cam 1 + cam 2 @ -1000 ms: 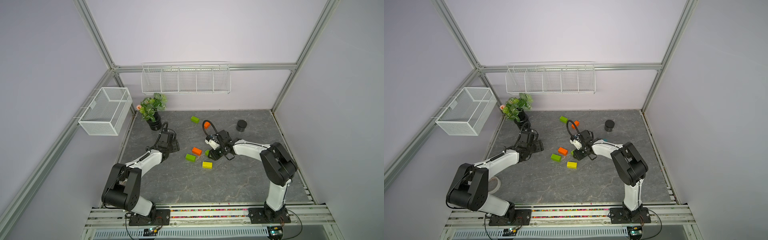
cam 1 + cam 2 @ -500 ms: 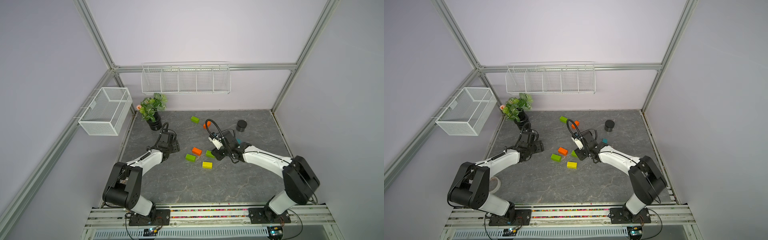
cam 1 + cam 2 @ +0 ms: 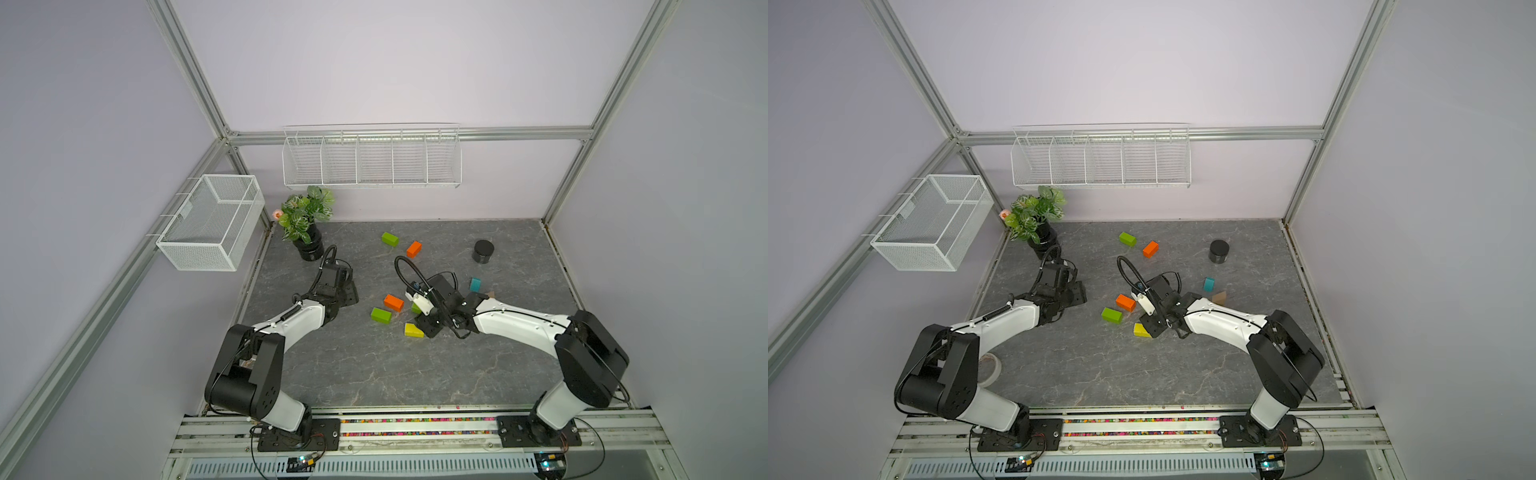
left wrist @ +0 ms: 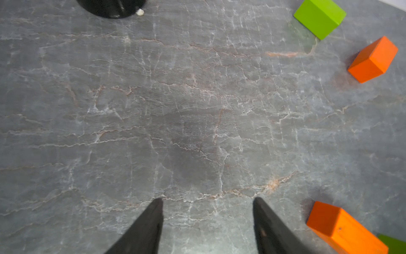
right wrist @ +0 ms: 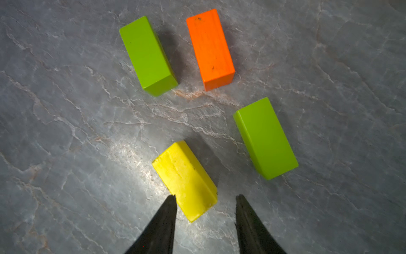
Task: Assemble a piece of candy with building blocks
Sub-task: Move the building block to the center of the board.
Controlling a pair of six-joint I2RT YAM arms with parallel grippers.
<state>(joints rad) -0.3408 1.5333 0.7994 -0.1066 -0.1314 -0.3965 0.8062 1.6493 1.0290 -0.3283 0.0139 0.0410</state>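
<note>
On the grey surface (image 3: 374, 365), the right tool (image 5: 204, 198) stands spread, with the near end of the yellow block (image 5: 184, 178) lying between its tips. The left tool (image 4: 207, 200) is spread and empty. In a top view the right tool half hides 1 green block (image 3: 415, 308).

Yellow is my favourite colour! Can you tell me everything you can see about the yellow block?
The yellow block is a small rectangular brick, painted bright yellow, seemingly wood, with faint grain lines and a few dark specks. It lies flat on the grey stone-look tabletop, touching no other block; a green brick lies nearest. One end sits between the open fingers of the right pincer: one fingertip is right at its edge, the other stands clear, so it is not squeezed.
</note>
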